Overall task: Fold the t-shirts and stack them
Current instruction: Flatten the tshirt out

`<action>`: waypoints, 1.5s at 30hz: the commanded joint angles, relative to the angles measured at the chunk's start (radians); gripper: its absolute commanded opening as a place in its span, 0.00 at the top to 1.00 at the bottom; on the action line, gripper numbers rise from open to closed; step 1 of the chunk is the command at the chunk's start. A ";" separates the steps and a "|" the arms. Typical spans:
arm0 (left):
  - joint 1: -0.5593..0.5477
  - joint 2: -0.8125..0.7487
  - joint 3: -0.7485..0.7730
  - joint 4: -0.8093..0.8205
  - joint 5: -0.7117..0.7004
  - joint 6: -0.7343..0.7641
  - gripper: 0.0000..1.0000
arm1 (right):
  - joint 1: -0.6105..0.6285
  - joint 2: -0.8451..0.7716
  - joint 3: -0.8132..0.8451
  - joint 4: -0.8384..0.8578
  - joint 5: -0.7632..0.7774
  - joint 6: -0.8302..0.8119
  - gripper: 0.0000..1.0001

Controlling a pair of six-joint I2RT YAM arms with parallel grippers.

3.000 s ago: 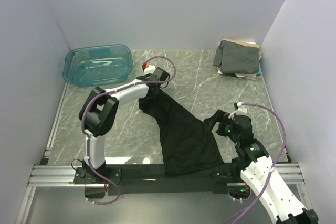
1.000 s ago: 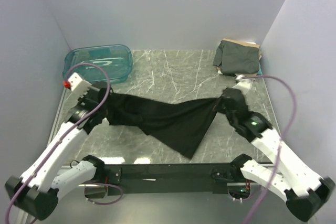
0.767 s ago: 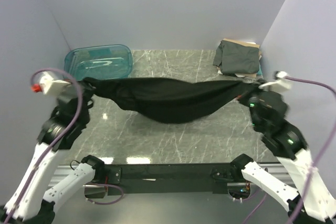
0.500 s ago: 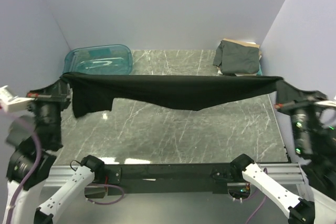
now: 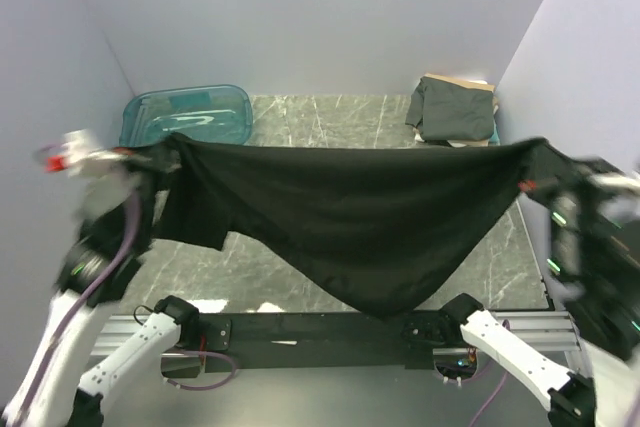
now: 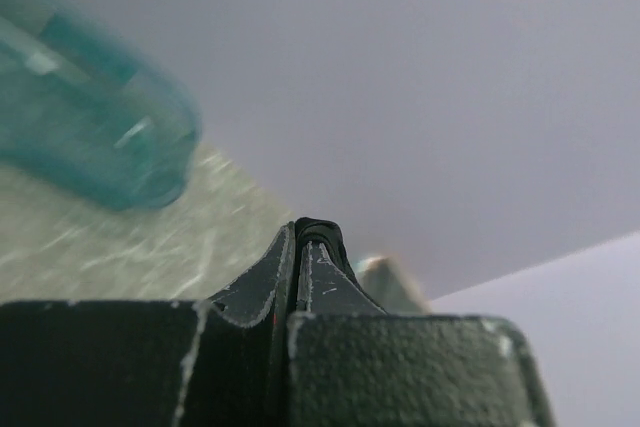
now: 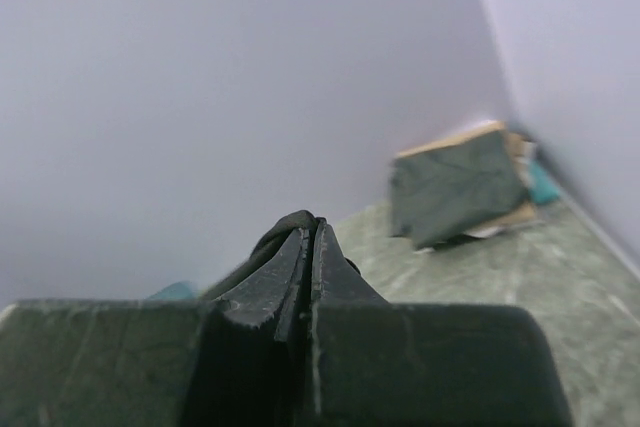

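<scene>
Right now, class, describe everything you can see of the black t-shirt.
The black t-shirt is plain, soft matte cloth, stretched wide in the air between both arms. The left gripper pinches one top corner, the right gripper the other. Its top edge runs nearly straight; the rest hangs to a point toward the near edge.

One black t-shirt (image 5: 370, 217), one folded stack (image 5: 455, 112) — one bin (image 5: 225, 107)

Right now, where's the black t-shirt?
In the top view, the black t-shirt hangs stretched above the table, pinched between the left gripper and the right gripper.
</scene>
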 commanded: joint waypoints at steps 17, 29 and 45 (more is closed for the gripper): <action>0.110 0.641 -0.165 -0.123 -0.037 -0.109 0.01 | -0.441 0.952 -0.112 0.181 -0.232 -0.004 0.17; 0.110 0.358 -0.520 -0.094 0.178 -0.172 0.01 | -0.432 0.533 -0.625 0.357 -0.684 0.161 0.11; 0.117 0.517 -0.622 -0.040 0.313 -0.197 0.30 | -0.432 0.146 -0.917 0.347 -0.700 0.238 0.09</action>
